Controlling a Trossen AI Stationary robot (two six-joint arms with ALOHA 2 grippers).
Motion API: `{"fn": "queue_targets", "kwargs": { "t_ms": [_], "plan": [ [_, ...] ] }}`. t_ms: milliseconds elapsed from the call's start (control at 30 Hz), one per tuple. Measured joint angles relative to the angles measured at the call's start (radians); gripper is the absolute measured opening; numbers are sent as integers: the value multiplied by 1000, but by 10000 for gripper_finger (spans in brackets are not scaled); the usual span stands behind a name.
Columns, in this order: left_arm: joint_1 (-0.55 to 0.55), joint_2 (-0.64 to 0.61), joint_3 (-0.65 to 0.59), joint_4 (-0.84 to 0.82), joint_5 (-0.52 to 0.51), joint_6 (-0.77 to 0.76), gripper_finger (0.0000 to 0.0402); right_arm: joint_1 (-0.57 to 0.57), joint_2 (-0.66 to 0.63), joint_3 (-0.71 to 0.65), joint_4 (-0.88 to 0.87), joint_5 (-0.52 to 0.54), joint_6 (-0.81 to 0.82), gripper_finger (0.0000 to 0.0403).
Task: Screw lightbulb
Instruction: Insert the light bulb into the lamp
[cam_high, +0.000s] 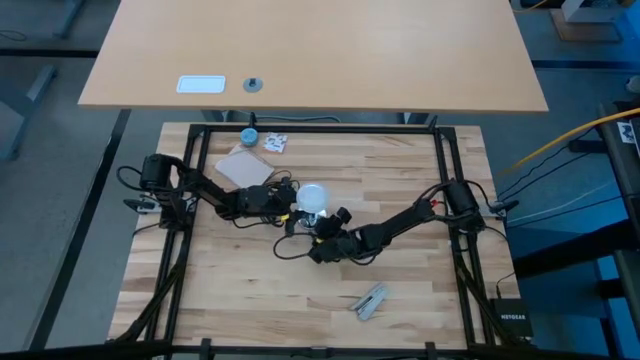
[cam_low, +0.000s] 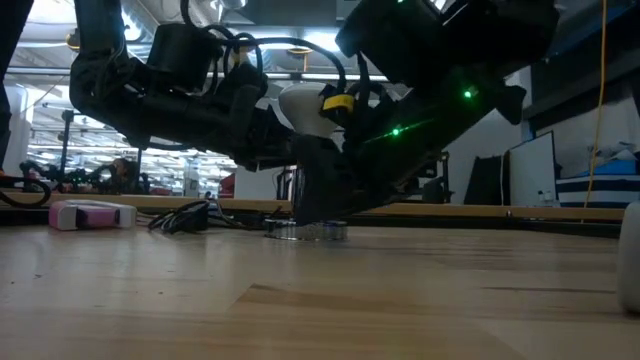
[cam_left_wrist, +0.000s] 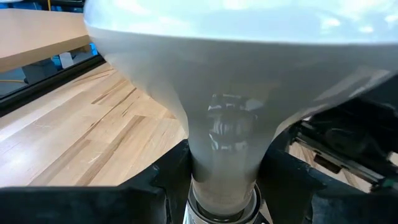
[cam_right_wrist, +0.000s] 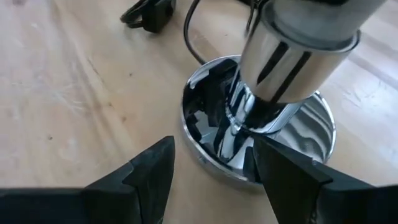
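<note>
- The bulb (cam_high: 314, 196) stands upright at mid-desk, neck down in a shiny socket on a round chrome base (cam_right_wrist: 258, 140), probably so its thread can catch as it turns.
- The left claw (cam_left_wrist: 224, 180) pinches the bulb's narrow neck just above the socket, one finger on each side; a grip there likely keeps the globe straight while twisting.
- The right claw (cam_right_wrist: 211, 168) sits low at the base's rim, fingers spread and straddling it, seemingly to steady the lamp against turning; I cannot tell whether the fingers touch the metal.
- A black cord (cam_right_wrist: 193, 31) trails across the desk (cam_high: 420, 290).
</note>
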Motion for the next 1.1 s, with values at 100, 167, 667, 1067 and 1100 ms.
{"fn": "queue_targets", "kwargs": {
  "t_ms": [100, 167, 667, 1067, 1100],
  "plan": [
    [0, 0, 0, -1, 0, 0, 157, -12, 0, 0, -10, -1, -23, 225],
    [0, 0, 0, -1, 0, 0, 157, -20, 0, 1, -31, -1, -23, 225],
    [2, 0, 0, 0, -1, 2, 157, -35, -3, 2, -111, 40, 30, 225],
    [2, 0, 1, -3, 2, 2, 157, -21, -2, 3, -166, 70, 191, 225],
    [2, 0, 1, -3, 2, 2, 157, -21, -2, 3, -177, 76, 213, 225]
  ]
}}
